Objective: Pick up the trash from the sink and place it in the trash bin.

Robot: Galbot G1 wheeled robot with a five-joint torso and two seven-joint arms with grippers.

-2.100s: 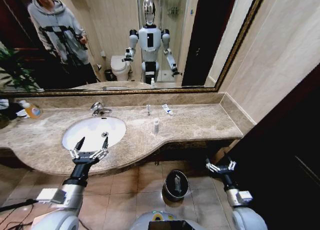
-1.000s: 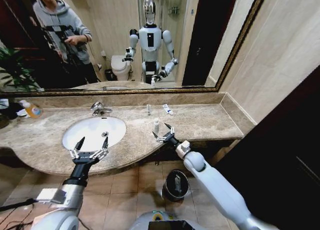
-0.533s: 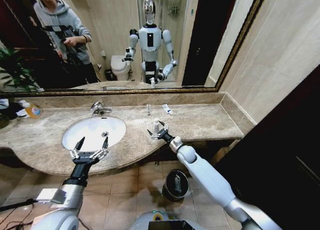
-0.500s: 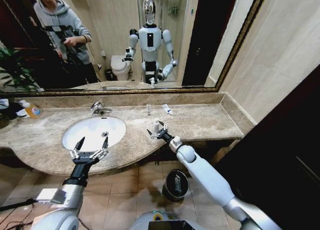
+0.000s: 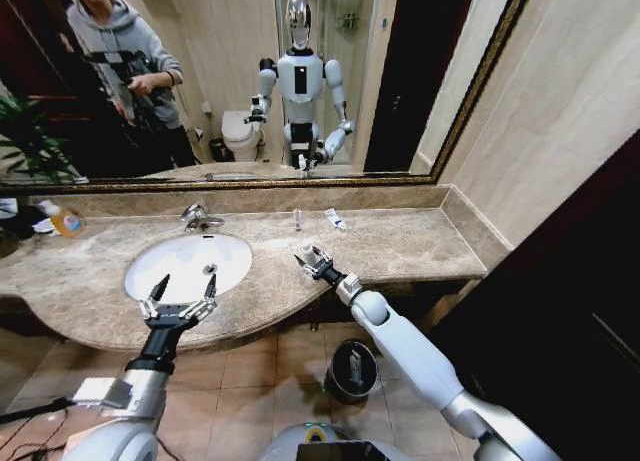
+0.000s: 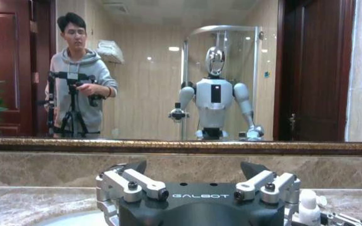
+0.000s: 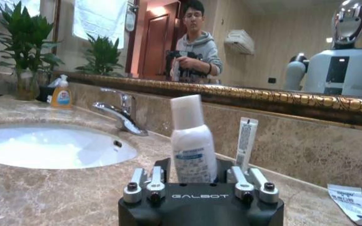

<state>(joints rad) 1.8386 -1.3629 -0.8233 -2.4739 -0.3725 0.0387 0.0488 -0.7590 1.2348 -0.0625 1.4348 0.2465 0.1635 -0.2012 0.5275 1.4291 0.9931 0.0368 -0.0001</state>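
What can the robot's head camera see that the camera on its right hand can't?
Head view alone: the trash bin on the floor and the left gripper open at the sink's front edge. Right wrist view alone: the printed label on the tiny white bottle, tilted between the right gripper's fingers. Both: the sink, its chrome tap, the orange-yellow bottle and the upright white tube.

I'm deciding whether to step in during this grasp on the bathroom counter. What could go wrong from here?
The right gripper brackets the small white bottle, which is tilted over the beige-brown marble surround; an off-centre close could tip it further. The thin white upright tube stands close behind, so pushing further might knock it over. The small round black bin sits on the floor below the counter edge; a loose grip may drop the bottle short.
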